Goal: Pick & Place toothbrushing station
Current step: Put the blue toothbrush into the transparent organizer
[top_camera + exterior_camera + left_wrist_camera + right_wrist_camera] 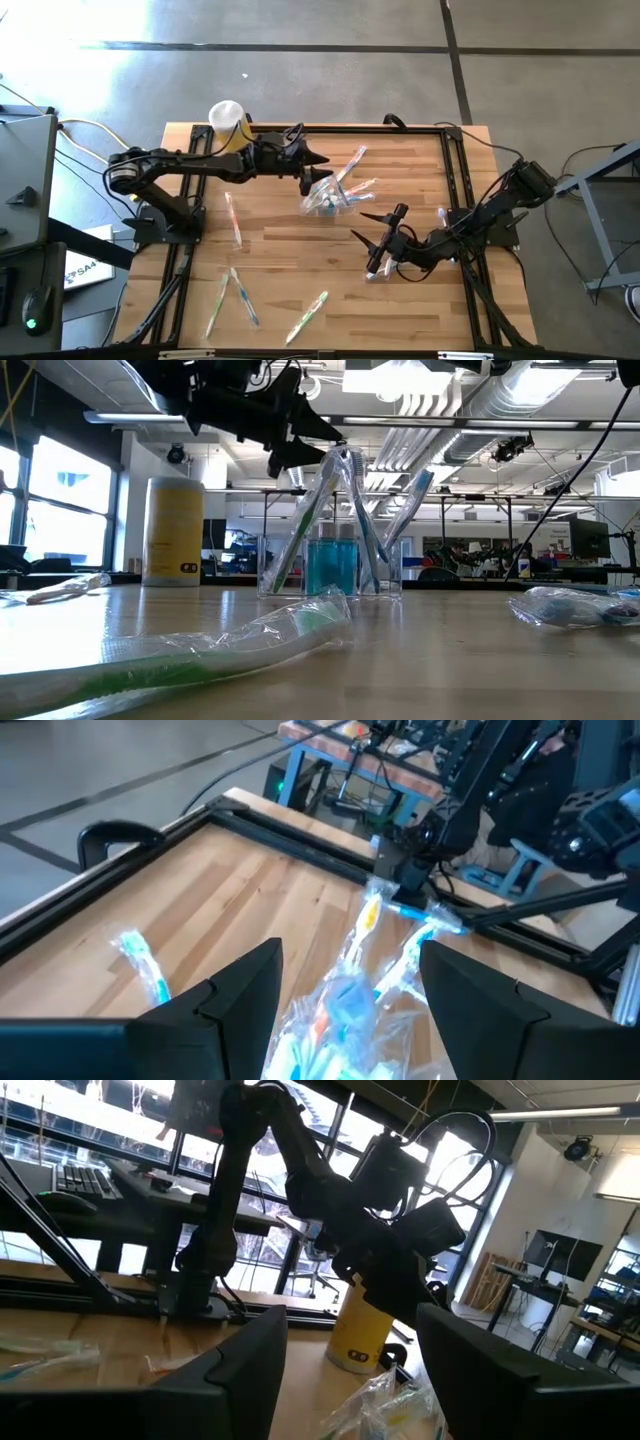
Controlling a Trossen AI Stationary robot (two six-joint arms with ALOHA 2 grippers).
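Note:
A small clear container (326,199) (331,567) stands upright mid-table. It holds wrapped toothbrushes (345,510) and blue-ended tubes (333,565). My left gripper (315,176) (350,958) is open just left of and above it. In the left wrist view the wrapped brush heads (345,1005) show between its fingers; I cannot tell whether they touch. My right gripper (361,226) (350,1320) stands open, right of and nearer than the container, nothing between its fingers. More wrapped toothbrushes (234,219) (229,296) (307,317) lie flat on the wood.
A yellow bottle with a white cap (229,124) (173,531) stands at the table's far left, beside my left arm. A black rail frame (400,129) runs round the tabletop. A wrapped brush (352,160) lies beyond the container, another (375,266) under my right wrist.

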